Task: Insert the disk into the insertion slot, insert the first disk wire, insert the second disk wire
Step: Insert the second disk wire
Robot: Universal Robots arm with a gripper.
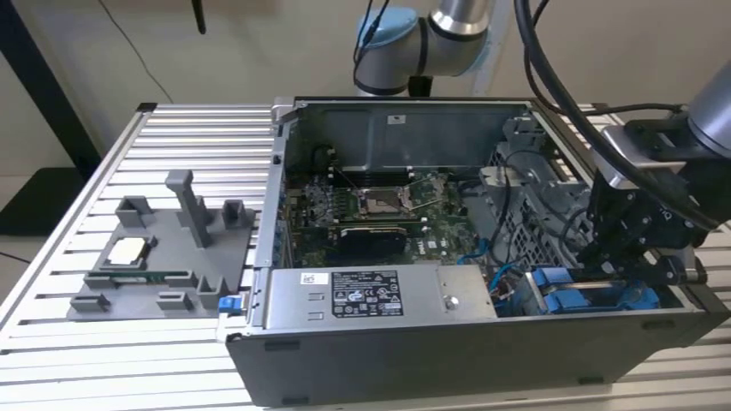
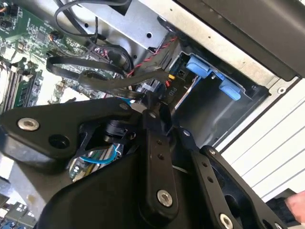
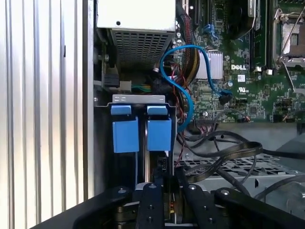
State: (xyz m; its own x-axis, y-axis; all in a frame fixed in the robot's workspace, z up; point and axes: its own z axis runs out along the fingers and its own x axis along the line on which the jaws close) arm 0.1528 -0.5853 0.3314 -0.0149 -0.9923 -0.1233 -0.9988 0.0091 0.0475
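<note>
The gripper (image 1: 609, 261) reaches into the open computer case (image 1: 377, 351), which stands on the slatted counter (image 1: 194, 128) near its edge at the exterior view's right. The disk (image 1: 600, 300) lies in the insertion slot (image 3: 138, 99). The jaws are clenched on a black wire (image 2: 102, 78), just beside 2 blue tabs (image 3: 126, 136).

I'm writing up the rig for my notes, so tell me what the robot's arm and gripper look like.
The arm is silver-grey tubing with a pale blue cap on its joint. Black cables hang alongside it. The gripper is matte black, built of flat jointed link bars held by silver screws.
</note>
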